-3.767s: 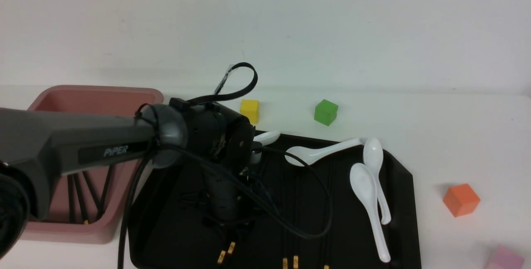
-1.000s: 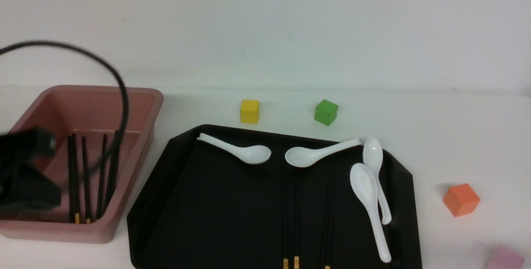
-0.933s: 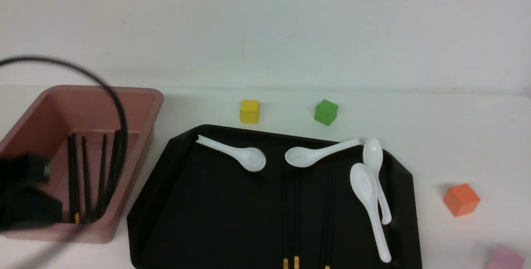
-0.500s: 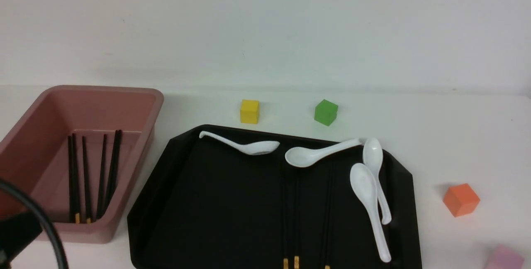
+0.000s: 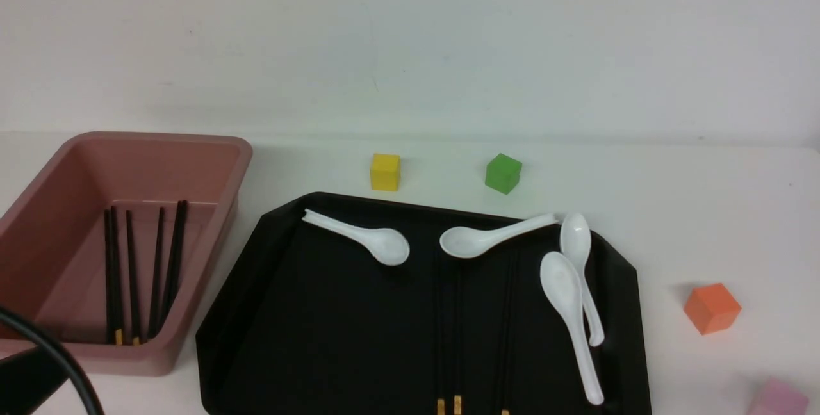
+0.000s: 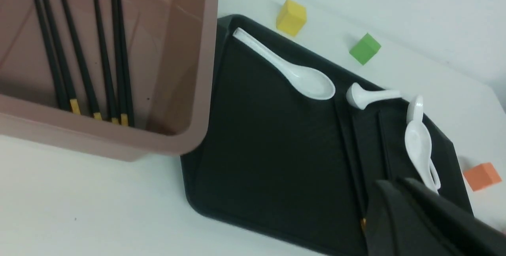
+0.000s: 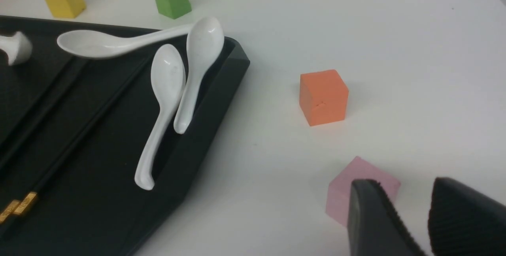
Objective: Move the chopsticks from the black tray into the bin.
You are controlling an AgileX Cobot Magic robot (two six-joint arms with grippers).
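Left arm (image 5: 25,373) low in front view's lower-left corner; left gripper (image 6: 389,183) closed, empty. Right gripper (image 7: 405,185) slightly parted, empty. Several chopsticks (image 5: 138,274) inside bin (image 5: 211,146) at left, more on black tray (image 5: 256,312), bottom centre.

The black tray (image 5: 320,338) is finished in smooth dark plastic, with a dull sheen along its rim. The bin (image 5: 160,138) is moulded in smooth, faintly shiny dusty-pink plastic. The spoons (image 5: 564,287) are coated in a glossy white glaze, like ceramic. The chopsticks (image 5: 132,274) are finished in black, with metallic-looking gold bands. The orange cube (image 7: 323,97) is matt. The pads (image 7: 458,220) of the right gripper (image 7: 406,187) are ribbed and rubber-like.
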